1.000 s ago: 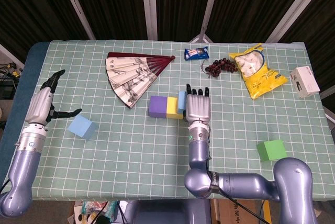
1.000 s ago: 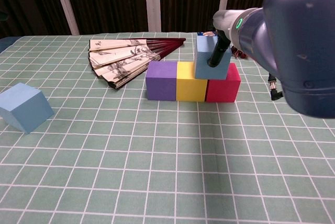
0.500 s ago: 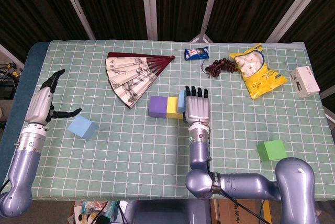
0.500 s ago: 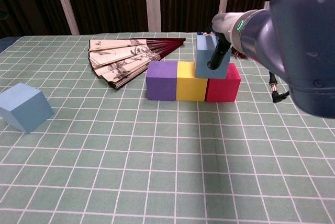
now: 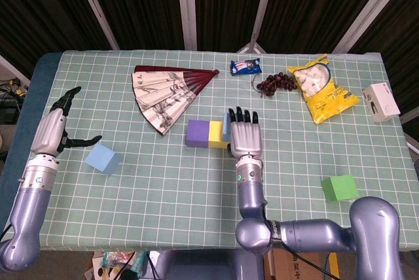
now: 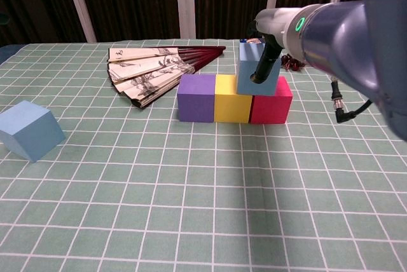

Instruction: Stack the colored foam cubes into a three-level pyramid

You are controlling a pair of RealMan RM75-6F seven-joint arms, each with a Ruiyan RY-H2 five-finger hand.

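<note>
Right hand (image 5: 244,137) fingers extended forward and fairly close together over the row, thumb (image 6: 262,68) pressed against the near face of the blue cube (image 6: 258,75), but looks like letting go of it, though the far-side fingers stay hidden in the chest view. Cube perched on the second level, straddling the seam between the yellow cube (image 6: 232,98) and the red cube (image 6: 273,102), tilted a touch. Purple cube (image 6: 196,97) touching the yellow one on the left, finishing a three-block base row.

Compared to a second ago: hand shifted slightly left and near in the head view, so less of the blue cube peeks out beside it. In the chest view the forearm pulled up and right, cube itself barely moved.

Left hand (image 5: 57,125) hovering at the far left, fingers spread, thumb sticking out toward the light blue cube (image 5: 103,159), not touching it. Same pose as before.

Green cube (image 5: 339,188) sitting alone near the right edge. Folding fan (image 5: 165,93) spread open far of the row, grapes (image 5: 275,83), yellow snack bag (image 5: 319,87), small blue packet (image 5: 245,66) and white box (image 5: 381,101) along the far side.
</note>
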